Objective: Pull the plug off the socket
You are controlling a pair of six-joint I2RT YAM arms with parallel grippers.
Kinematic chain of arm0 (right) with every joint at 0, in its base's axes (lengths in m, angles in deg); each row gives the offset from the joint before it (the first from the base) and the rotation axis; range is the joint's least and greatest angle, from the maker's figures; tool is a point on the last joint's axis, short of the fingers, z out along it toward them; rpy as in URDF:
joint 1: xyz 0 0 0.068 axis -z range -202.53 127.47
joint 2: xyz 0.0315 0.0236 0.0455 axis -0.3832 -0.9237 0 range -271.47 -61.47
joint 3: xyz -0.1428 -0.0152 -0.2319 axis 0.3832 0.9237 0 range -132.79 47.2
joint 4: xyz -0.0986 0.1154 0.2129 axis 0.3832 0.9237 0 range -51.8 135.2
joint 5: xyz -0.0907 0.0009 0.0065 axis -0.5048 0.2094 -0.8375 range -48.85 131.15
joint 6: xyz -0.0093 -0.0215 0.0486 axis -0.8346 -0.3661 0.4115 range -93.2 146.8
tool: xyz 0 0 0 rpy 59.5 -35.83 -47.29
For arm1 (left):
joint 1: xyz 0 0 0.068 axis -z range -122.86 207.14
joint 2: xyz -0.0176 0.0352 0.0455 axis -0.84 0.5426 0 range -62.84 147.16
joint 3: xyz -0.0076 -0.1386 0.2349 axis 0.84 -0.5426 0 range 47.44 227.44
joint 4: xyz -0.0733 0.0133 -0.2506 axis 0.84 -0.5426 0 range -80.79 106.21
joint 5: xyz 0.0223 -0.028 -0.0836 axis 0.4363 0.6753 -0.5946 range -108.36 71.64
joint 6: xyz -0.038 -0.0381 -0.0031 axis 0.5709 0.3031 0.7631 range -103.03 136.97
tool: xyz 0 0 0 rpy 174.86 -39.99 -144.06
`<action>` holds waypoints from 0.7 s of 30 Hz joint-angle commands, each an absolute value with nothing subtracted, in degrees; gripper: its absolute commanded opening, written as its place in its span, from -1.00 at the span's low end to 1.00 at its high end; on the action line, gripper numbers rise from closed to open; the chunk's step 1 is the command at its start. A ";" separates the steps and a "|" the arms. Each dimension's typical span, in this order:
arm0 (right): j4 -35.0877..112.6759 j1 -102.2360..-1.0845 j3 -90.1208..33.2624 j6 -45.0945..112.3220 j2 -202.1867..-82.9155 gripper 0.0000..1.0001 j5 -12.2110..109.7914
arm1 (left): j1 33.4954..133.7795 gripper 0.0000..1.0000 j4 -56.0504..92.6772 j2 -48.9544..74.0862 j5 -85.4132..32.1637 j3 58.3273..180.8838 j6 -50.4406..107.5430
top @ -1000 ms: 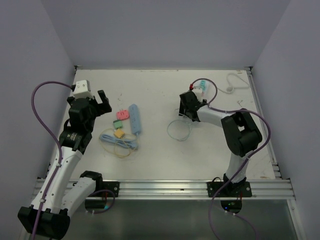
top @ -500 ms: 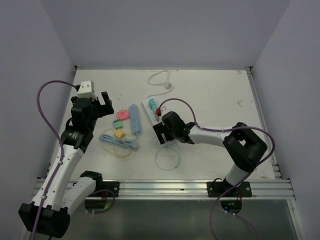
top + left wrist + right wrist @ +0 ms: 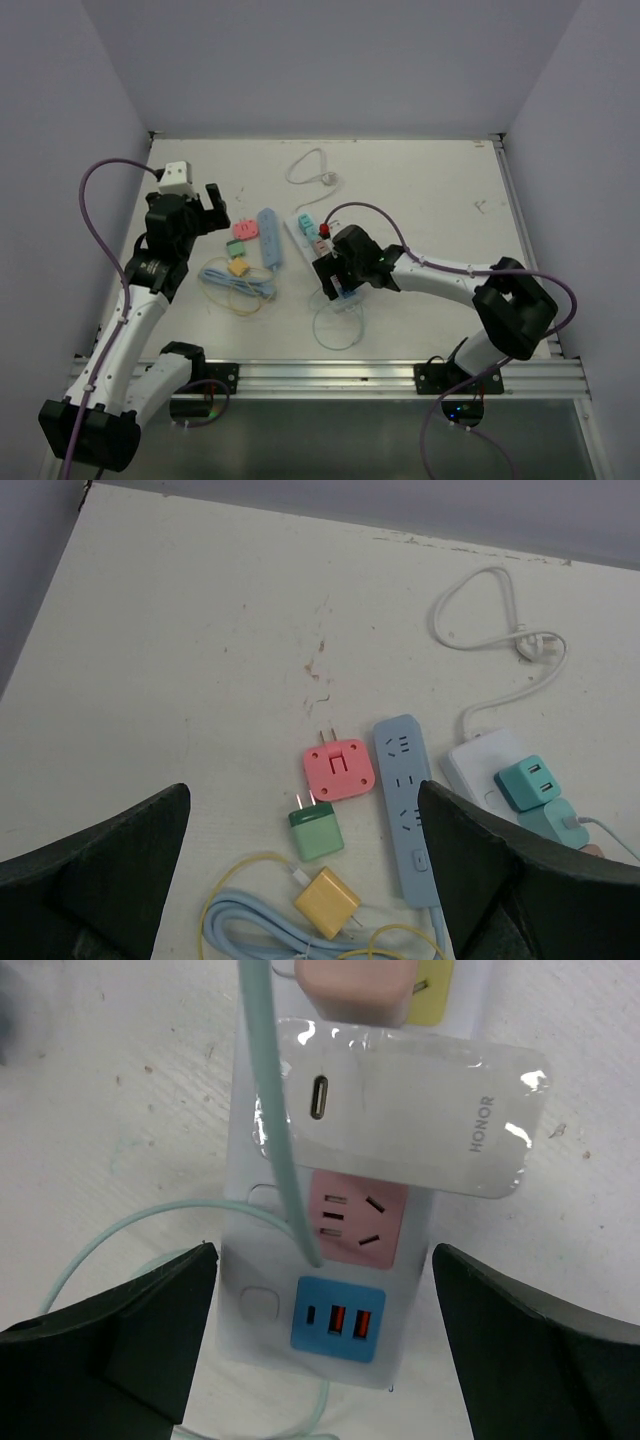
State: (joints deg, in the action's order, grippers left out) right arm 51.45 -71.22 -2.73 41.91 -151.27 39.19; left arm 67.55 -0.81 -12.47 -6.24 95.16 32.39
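The right gripper (image 3: 318, 1290) hangs with its fingers wide apart and empty over the white power strip (image 3: 262, 1260), near the middle of the table. The white charger plug (image 3: 400, 1110) sits in the strip's socket. It looks light and rigid but glossy, probably slippery, so I would clamp its two long flat sides and pull straight up.

power strips: 2, a blue power strip (image 3: 271, 236) left of centre and a white power strip (image 3: 322, 255) mid-frame

loose plugs by the blue one: 3, so pink plug (image 3: 340, 770), green plug (image 3: 316, 829), yellow plug (image 3: 333, 902)

plugs on the white strip: teal plug (image 3: 531, 781), pink-beige plug (image 3: 358, 988), white charger (image 3: 400, 1118), plus maybe one more teal, hard to tell

robot arms: 2

worktop (image 3: 430, 200): 1
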 commanded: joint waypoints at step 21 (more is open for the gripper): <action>55.60 -71.14 -14.76 43.94 -148.30 0.78 26.56 | 67.51 0.99 0.39 -6.24 -24.59 93.76 43.50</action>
State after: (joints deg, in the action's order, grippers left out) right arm 55.80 -71.24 -12.28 43.36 -147.42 29.88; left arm 67.40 -0.72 -7.66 -16.43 94.85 38.14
